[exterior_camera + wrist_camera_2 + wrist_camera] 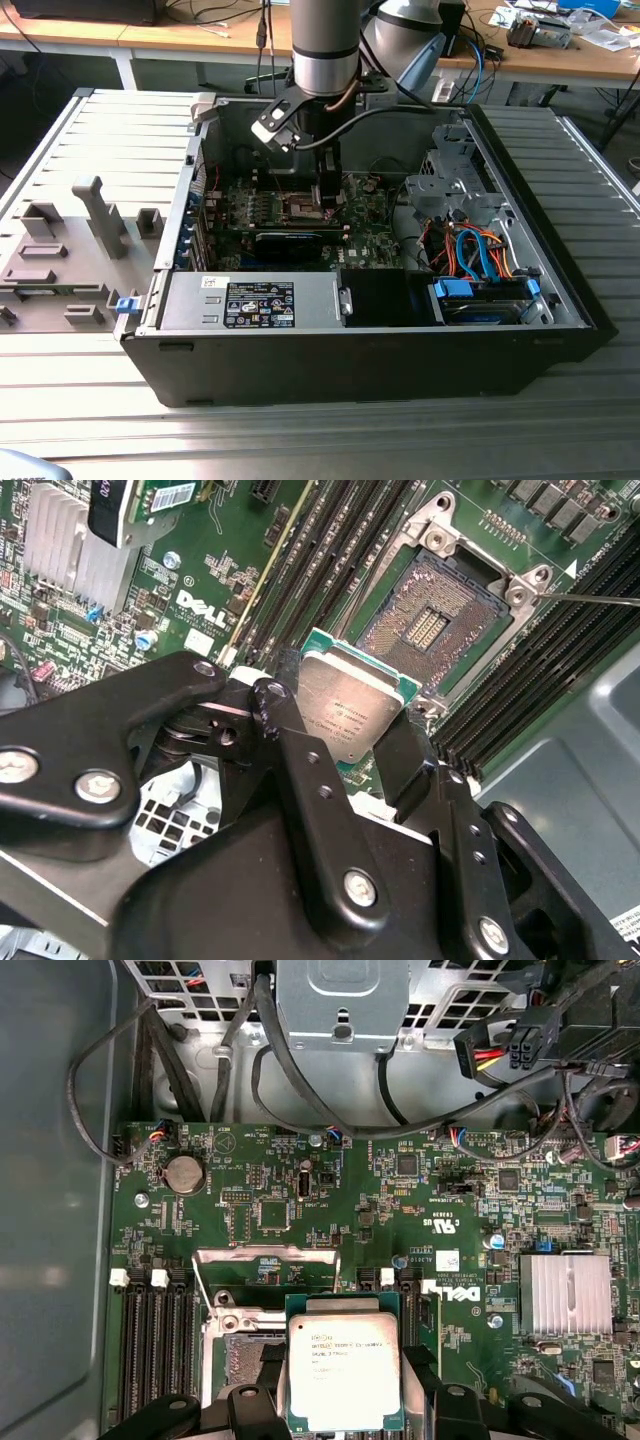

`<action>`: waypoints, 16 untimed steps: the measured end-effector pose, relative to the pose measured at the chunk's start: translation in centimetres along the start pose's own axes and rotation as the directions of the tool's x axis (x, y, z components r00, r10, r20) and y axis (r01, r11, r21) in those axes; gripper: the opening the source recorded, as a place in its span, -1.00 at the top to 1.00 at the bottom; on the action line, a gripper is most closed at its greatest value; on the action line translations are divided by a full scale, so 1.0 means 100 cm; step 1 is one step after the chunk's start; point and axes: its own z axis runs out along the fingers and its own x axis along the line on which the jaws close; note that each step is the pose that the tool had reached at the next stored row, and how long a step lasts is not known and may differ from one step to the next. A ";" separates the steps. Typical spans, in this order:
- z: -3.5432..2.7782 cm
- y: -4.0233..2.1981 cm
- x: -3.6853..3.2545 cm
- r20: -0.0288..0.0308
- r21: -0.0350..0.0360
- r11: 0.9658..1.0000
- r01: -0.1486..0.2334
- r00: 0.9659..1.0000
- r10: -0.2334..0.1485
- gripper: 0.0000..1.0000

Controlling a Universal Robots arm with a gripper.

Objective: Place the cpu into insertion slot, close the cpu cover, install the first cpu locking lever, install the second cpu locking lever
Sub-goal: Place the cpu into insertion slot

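**Exterior view, from its left to its right:** grey fixture blocks (60, 270) lie on the ribbed tabletop (300, 440). Beside them is the open computer case (380, 360), into which my end effector (328, 200) reaches.

**Second wrist view:** its fingers (290, 750) clamp the cpu (350, 705) by opposite edges. I see the chip above the board, just beside the bare insertion slot (430, 625), unseated.

**First wrist view:** the cpu cover (265, 1253) stands raised.
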 end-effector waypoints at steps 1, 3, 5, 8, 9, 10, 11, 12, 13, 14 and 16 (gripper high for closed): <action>0.0002 -0.0001 0.0000 0.000 0.000 1.000 0.000 1.000 0.000 -0.09; 0.0006 -0.0001 0.0000 0.000 0.000 1.000 0.000 1.000 0.000 -0.09; 0.0008 -0.0002 0.0000 0.000 0.000 1.000 0.000 1.000 0.000 -0.09; 0.0013 -0.0003 0.0001 0.000 0.000 1.000 0.000 1.000 0.000 -0.09; 0.0016 -0.0003 0.0001 0.000 0.000 1.000 0.000 1.000 0.000 -0.09; 0.0018 -0.0004 0.0001 0.000 0.000 1.000 0.000 1.000 0.000 -0.09; 0.0023 -0.0005 0.0001 0.000 0.000 1.000 0.000 1.000 0.000 -0.09; 0.0027 -0.0005 0.0001 0.000 0.000 1.000 0.000 1.000 0.000 -0.09; 0.0028 -0.0006 0.0002 0.000 0.000 1.000 0.000 1.000 0.000 -0.09; 0.0030 -0.0006 0.0002 0.000 0.000 1.000 0.000 1.000 0.000 -0.09; 0.0033 -0.0006 0.0002 0.000 0.000 1.000 0.000 1.000 0.000 -0.09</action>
